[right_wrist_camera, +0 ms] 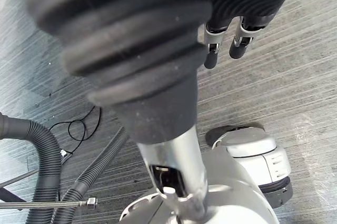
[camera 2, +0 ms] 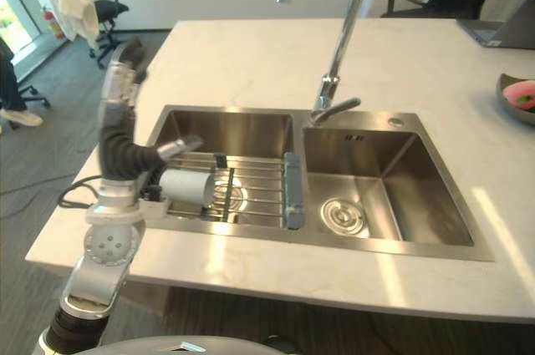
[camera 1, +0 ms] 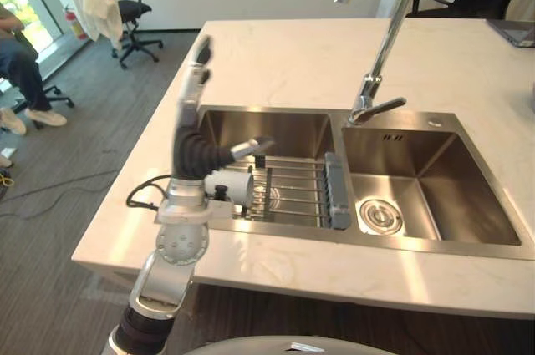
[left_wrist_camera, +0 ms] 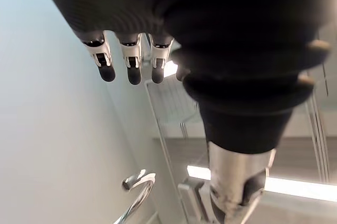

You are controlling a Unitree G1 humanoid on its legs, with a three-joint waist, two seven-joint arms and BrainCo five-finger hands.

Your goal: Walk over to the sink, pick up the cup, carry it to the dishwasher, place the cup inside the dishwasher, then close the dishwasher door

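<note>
Left hand raised over the sink's left basin, cup lying on the rack below it.

A pale marble tabletop (camera 1: 292, 54) carries a steel double sink (camera 1: 276, 111), with a tall curved faucet (camera 1: 384, 46) rising from the sink's back rim at the divider. A wire rack (camera 1: 292, 184) spans the sink's left basin. The left hand (camera 1: 189, 109) stands over that basin's outer end, fingers straight and pointing up, thumb stuck out sideways, gripping nothing. The cup (camera 1: 236, 186), pale and cylindrical, lies on its side on the rack at the basin's outer end, just under the thumb. The right hand (right_wrist_camera: 210, 50) hangs over grey carpeted floor (right_wrist_camera: 295, 92), away from the sink, fingers loose and empty.
</note>
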